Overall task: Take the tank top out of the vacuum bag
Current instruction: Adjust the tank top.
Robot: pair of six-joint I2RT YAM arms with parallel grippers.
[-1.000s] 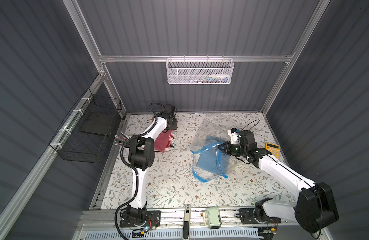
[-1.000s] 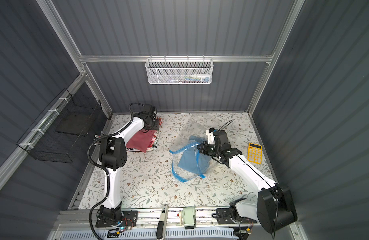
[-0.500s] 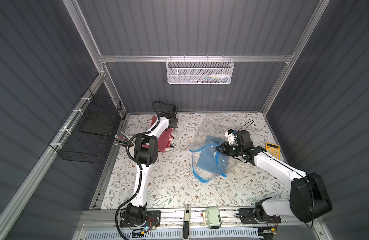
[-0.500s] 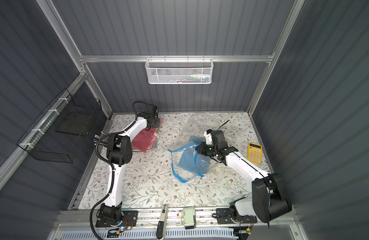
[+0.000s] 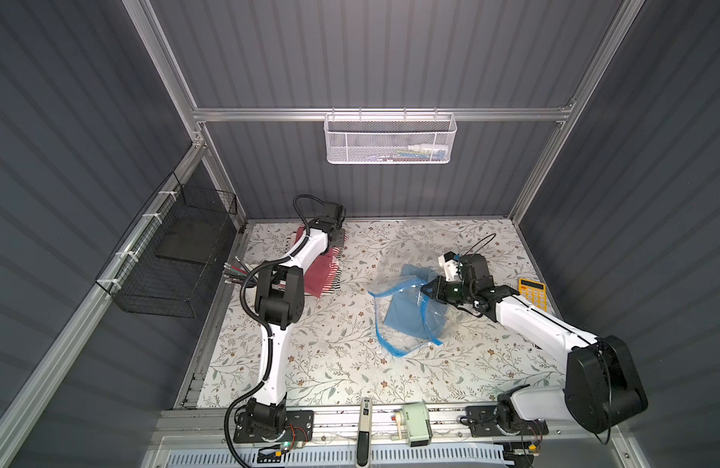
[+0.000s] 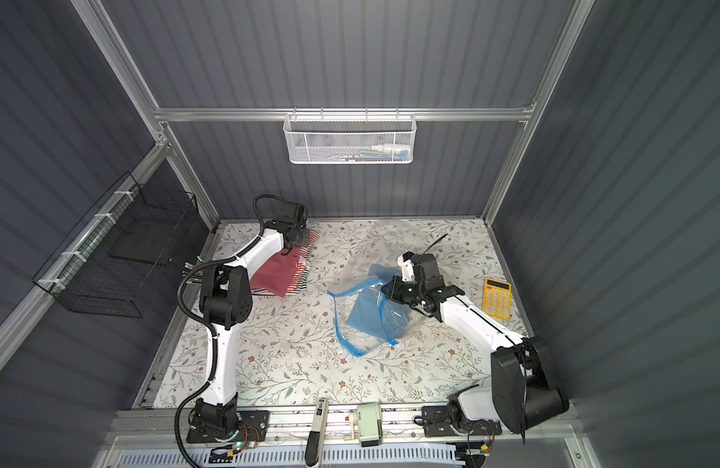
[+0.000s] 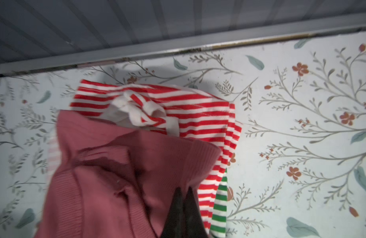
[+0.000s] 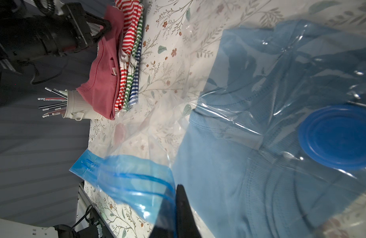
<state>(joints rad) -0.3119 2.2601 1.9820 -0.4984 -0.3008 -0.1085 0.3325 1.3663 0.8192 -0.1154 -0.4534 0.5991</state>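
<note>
The vacuum bag (image 5: 394, 283) (image 6: 352, 295) lies crinkled mid-table, its blue zip-seal strip (image 8: 126, 177) curling at the open mouth and its round blue valve cap (image 8: 338, 136) on top. A light blue tank top (image 5: 405, 314) (image 6: 370, 316) (image 8: 229, 164) sits inside the bag. My right gripper (image 5: 425, 292) (image 6: 384, 291) (image 8: 175, 189) is shut on the bag's blue edge. My left gripper (image 6: 286, 252) (image 7: 183, 188) is shut at the back left, its tips most likely pinching a pink garment (image 7: 116, 164).
The pink garment tops a pile of striped clothes (image 5: 330, 275) (image 7: 188, 107) near the back wall. A white cup of pencils (image 8: 79, 107) lies beside the pile. A yellow calculator (image 5: 532, 292) lies at the right edge. A black wire basket (image 5: 167, 259) hangs on the left wall.
My left gripper's jaws have closed over the clothes pile and its wrist has shifted slightly toward the back wall. The right gripper has edged a little left with the bag's edge.
</note>
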